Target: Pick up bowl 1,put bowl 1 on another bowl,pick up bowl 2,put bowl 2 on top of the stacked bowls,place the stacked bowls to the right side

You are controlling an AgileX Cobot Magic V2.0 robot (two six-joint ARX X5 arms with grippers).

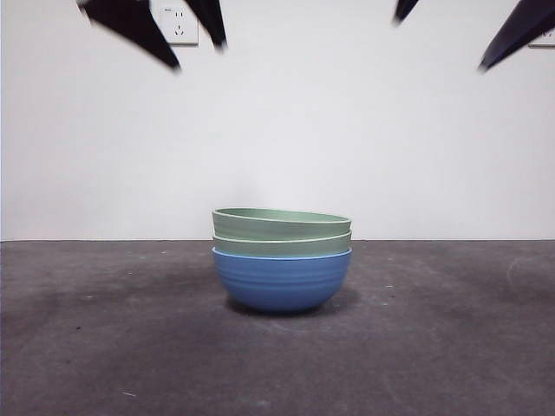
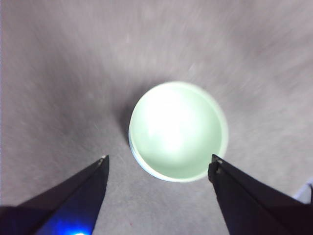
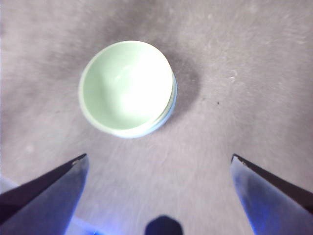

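The dark table (image 1: 95,338) is filling the lower part of the front view, under a white wall (image 1: 286,113). The stacked bowls (image 1: 282,258) are sitting at the frame's centre: the blue bowl (image 1: 282,282) is carrying two pale green bowls (image 1: 282,227) nested inside it, the upper one tilting slightly. The left gripper (image 2: 159,164) is hanging above the stack with jaws partly open, gripping nothing. The right gripper (image 3: 159,161) is hanging wide and empty. A wall socket (image 1: 179,26) is showing at the upper left.

Blue ribbed bowl (image 1: 282,279); two pale green bowls (image 1: 282,232); dark grey table (image 1: 104,347).
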